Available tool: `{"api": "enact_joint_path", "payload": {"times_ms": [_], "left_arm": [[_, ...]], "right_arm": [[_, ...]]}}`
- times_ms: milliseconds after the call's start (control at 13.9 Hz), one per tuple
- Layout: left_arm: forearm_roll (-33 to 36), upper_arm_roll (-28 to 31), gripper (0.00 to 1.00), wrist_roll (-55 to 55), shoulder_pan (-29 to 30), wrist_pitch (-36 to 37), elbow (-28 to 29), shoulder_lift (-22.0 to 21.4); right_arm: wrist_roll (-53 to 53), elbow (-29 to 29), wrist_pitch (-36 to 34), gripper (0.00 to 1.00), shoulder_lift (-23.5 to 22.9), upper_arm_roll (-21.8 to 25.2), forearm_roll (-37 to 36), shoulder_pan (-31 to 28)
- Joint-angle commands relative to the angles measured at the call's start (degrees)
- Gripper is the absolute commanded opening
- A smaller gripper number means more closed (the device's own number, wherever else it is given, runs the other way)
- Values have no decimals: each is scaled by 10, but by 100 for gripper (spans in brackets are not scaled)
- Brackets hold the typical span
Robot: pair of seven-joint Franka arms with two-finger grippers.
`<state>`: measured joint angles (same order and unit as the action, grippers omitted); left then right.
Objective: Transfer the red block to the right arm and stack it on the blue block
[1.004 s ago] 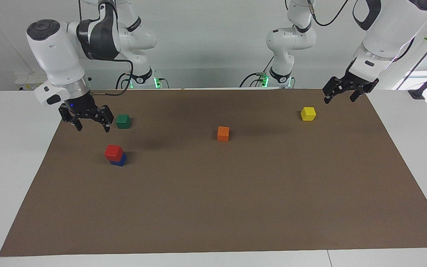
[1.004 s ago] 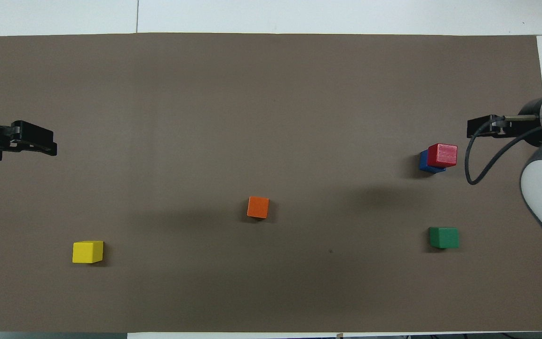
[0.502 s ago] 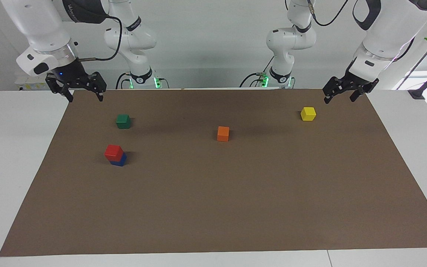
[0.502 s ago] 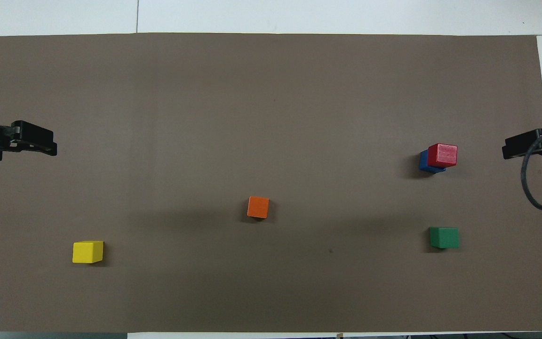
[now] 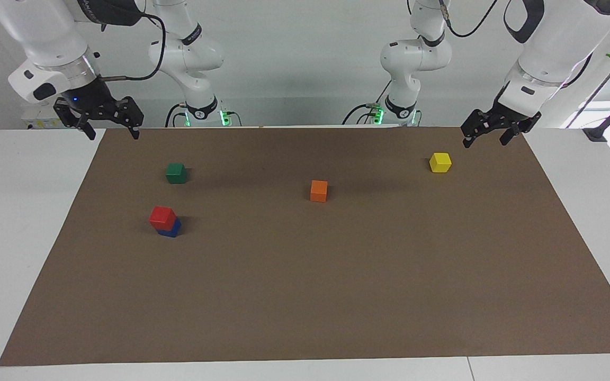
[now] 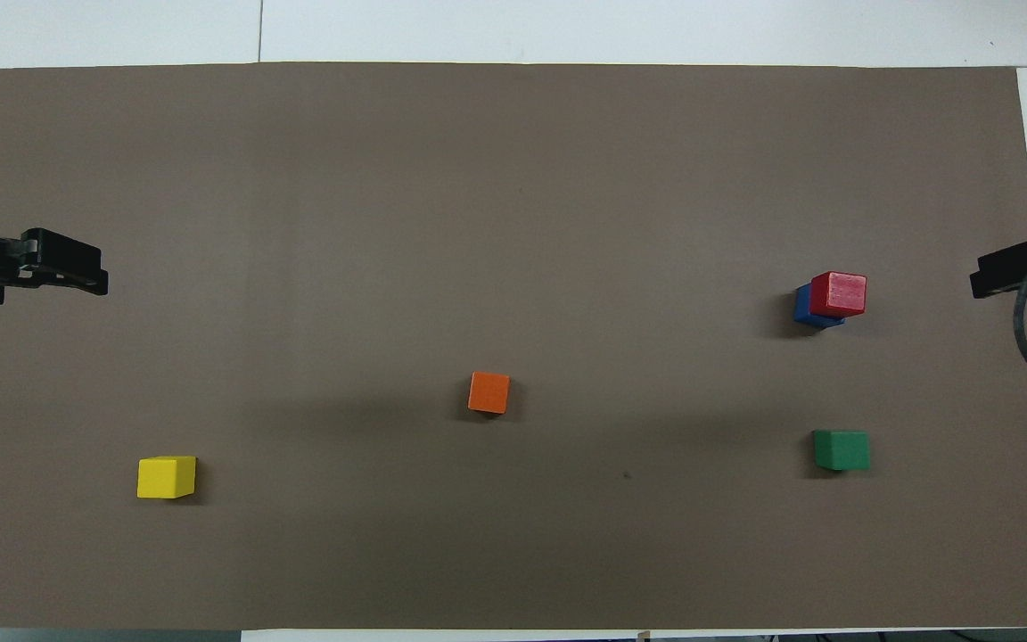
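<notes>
— How many blocks do you count on the mat?

— Five cubes, one of each colour: the red block [image 5: 162, 216] sits on the blue block [image 5: 171, 229], a little askew, toward my right arm's end of the brown mat [image 5: 337, 296]. The green block [image 5: 176, 172] stands nearer to me than that stack, the orange block [image 5: 319, 190] near the middle, the yellow block [image 5: 440, 162] toward my left arm's end.

— And your hands?

— Two. My right gripper [image 5: 110, 132] hangs released and empty by the middle of the mat's end on its own side. My left gripper [image 5: 487, 138] waits, fingers spread, holding nothing, over the middle of the opposite end.

— Any writing?

— Lettering on my right arm's upper link, too small to read.

— What differs between views?

— Facing shows more of my arms; overhead shows only black gripper tips at the mat's ends.
</notes>
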<state>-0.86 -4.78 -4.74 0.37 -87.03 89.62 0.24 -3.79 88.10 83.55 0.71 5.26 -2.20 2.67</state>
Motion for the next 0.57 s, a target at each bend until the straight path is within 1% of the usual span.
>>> {"api": "enact_joint_path", "payload": {"times_ms": [0, 143, 215, 287, 359, 502], "left_arm": [[-6, 3, 100, 4, 0, -3, 8, -9], [-7, 3, 100, 4, 0, -3, 8, -9], [-7, 3, 100, 4, 0, -3, 8, -9], [-6, 3, 100, 4, 0, -3, 8, -9], [-7, 3, 100, 4, 0, -3, 8, -9], [-6, 3, 100, 4, 0, -3, 8, -9]], "right_arm": [[-14, 26, -9, 100, 22, 3, 11, 0], [-13, 61, 4, 100, 49, 8, 11, 11], [-15, 91, 26, 100, 68, 14, 11, 18], [-15, 106, 37, 100, 77, 18, 11, 19], [-14, 99, 44, 100, 71, 18, 11, 16], [-15, 63, 30, 100, 49, 16, 11, 11]]}}
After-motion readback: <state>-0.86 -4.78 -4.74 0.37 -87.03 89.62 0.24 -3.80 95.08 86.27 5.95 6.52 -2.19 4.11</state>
